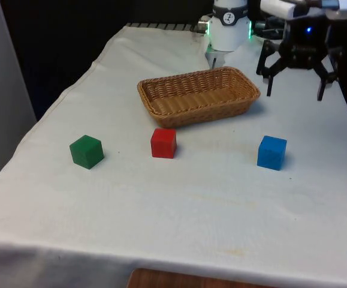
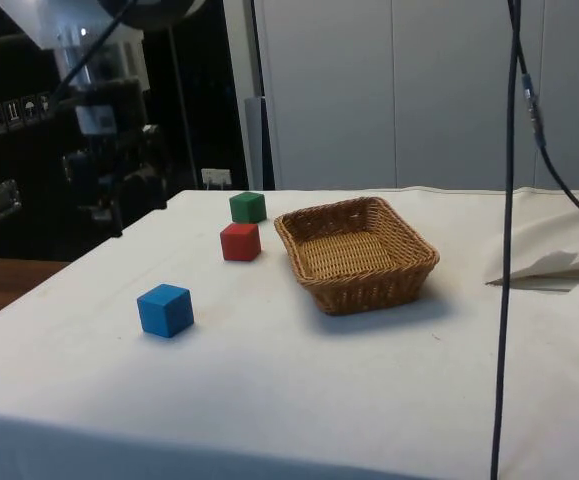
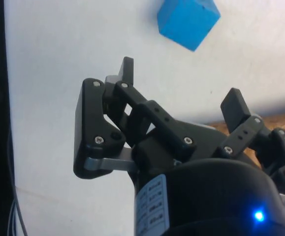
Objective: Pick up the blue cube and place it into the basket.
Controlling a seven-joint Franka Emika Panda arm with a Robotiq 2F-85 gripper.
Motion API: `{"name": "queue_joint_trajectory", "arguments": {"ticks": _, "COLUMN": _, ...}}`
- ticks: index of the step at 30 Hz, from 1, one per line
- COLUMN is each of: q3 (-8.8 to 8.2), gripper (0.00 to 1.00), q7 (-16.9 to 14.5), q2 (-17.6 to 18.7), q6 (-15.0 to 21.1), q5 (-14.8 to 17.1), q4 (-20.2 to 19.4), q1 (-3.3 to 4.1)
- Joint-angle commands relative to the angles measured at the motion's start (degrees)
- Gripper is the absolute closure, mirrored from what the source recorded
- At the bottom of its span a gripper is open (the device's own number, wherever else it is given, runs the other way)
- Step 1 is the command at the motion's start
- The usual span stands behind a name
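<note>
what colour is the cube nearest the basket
Red: the red cube sits just before the basket, clearest in the front view.

No wording can be read. A small white sticker (image 3: 151, 206) on the black gripper body bears rows of print too fine to make out, and white pictogram labels (image 2: 14, 113) sit on a dark case beyond the counter.

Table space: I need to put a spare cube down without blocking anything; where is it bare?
The near cloth in front of the green cube, red cube and blue cube is bare. It is tighter between the red cube and the basket.
</note>
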Motion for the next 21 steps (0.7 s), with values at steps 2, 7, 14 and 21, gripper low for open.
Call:
{"name": "queue_joint_trajectory", "arguments": {"ticks": 2, "q3": 0.0, "gripper": 0.0, "q7": -0.2, "q2": 0.7, "q6": 1.4, "q5": 0.1, "q4": -0.2, "q1": -0.17}}
{"name": "queue_joint_trajectory", "arguments": {"ticks": 7, "q3": -0.23, "gripper": 0.0, "q7": -0.2, "q2": 1.7, "q6": 2.5, "q5": 0.0, "q4": -0.7, "q1": -0.29}}
{"name": "queue_joint_trajectory", "arguments": {"ticks": 14, "q3": -0.74, "gripper": 0.0, "q7": -1.4, "q2": 4.0, "q6": 8.1, "q5": 0.2, "q4": -2.4, "q1": -1.09}}
{"name": "queue_joint_trajectory", "arguments": {"ticks": 21, "q3": -1.03, "gripper": 0.0, "q7": -1.3, "q2": 4.5, "q6": 8.7, "q5": 0.2, "q4": -2.6, "q1": -1.09}}
